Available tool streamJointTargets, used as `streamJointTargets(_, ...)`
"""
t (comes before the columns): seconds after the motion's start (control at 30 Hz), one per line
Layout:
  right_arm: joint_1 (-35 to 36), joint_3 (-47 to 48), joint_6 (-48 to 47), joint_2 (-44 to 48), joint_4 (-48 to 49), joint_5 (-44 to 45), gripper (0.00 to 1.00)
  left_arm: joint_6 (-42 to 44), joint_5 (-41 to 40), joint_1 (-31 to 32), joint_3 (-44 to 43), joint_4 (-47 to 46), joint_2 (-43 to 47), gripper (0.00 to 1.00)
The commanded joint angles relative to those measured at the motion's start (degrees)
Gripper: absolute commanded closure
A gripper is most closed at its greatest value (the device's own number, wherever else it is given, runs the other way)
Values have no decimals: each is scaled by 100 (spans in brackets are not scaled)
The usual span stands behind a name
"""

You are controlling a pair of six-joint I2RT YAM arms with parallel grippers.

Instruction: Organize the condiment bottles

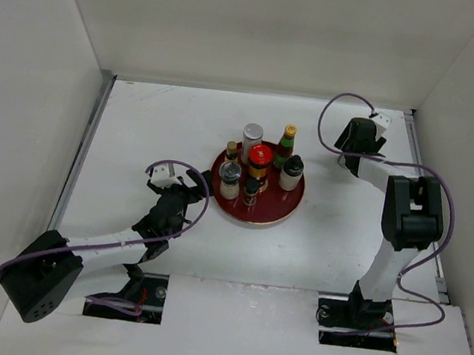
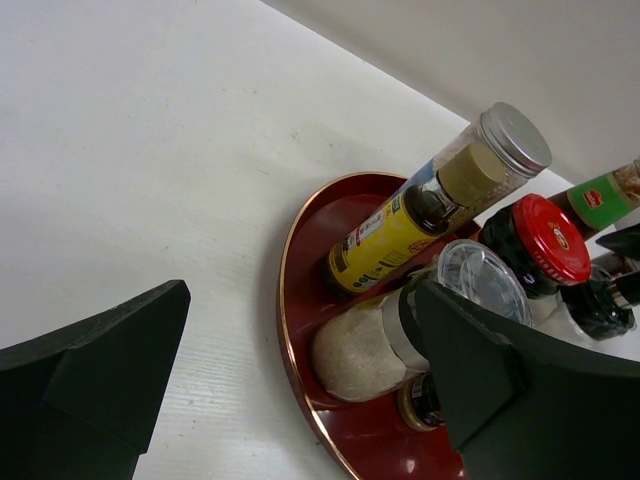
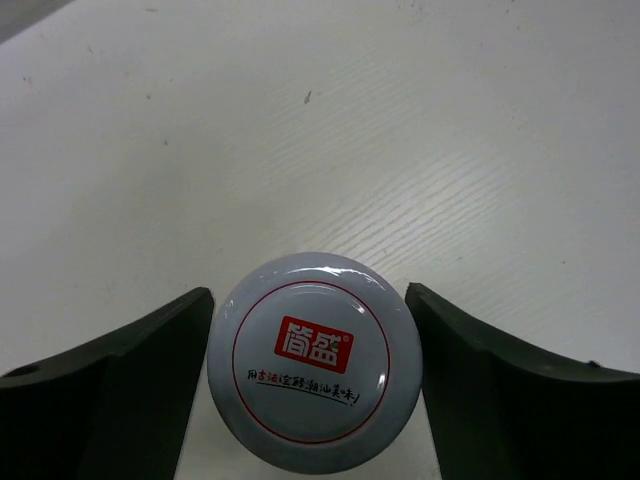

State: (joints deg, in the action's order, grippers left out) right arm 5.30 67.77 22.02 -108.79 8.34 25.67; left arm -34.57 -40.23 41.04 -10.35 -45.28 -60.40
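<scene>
Several condiment bottles stand together on a round red tray (image 1: pixel 275 219): a silver-capped one (image 1: pixel 251 136), a tall green orange-capped one (image 1: pixel 286 145), a red-capped jar (image 1: pixel 260 158), a black-capped white one (image 1: pixel 291 175) and a grey-lidded jar (image 1: pixel 230 177). My left gripper (image 1: pixel 188 190) is open and empty at the tray's left rim. Its wrist view (image 2: pixel 300 300) shows the grain-filled jar (image 2: pixel 365 345) and a yellow-labelled bottle (image 2: pixel 385 240) just ahead. My right gripper (image 1: pixel 358 140) is open at the far right, its jaws straddling a grey-lidded jar (image 3: pixel 315 372) that stands on the table.
White walls enclose the table on three sides, and the right gripper is close to the back right corner. The tray rim (image 2: pixel 290 300) lies ahead of and below the left gripper's fingers. Bare white table (image 1: pixel 140 122) surrounds the tray.
</scene>
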Motion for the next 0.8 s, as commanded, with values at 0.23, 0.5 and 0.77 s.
streamJointTargets(0.23,405,-1141,136,2096,317,368,49,-50,59,5,-72,-227,195,0)
streamJointTargets(0.5,2108,-2723,223,4601,20,1063,49,-85,-20,-74,-81,28,441,0)
streamJointTargets(0.77,3955,-2761,593,4729,131,1037,49,-235,-319,-258,-46,300,600,0)
